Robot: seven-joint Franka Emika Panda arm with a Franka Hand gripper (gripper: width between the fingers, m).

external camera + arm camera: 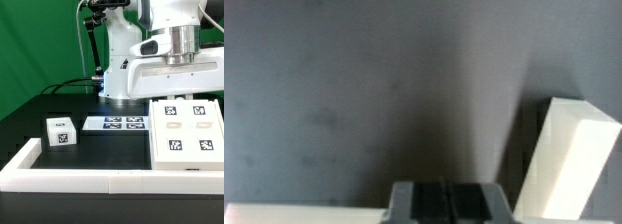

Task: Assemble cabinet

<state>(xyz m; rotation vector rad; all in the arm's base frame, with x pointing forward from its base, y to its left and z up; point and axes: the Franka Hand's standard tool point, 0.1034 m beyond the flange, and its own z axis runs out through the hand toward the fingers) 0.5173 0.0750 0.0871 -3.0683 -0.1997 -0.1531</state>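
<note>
The cabinet shell (185, 135) lies tilted on the black table at the exterior view's right, with tag markers and shallow recesses on its top face. A small white drawer block (60, 130) with a tag stands apart at the left. The arm's white hand (168, 75) hangs over the shell's far edge, and its fingertips are hidden in that view. In the wrist view my gripper (446, 205) has its jaws together with nothing between them, above bare dark table. A white part's edge (571, 160) lies beside the gripper, not touching it.
The marker board (115, 124) lies flat between the block and the shell. A long low white border rail (100, 178) runs along the front and turns up the left side. The robot's base (120, 60) stands behind. Another white edge (295, 212) shows by the fingers.
</note>
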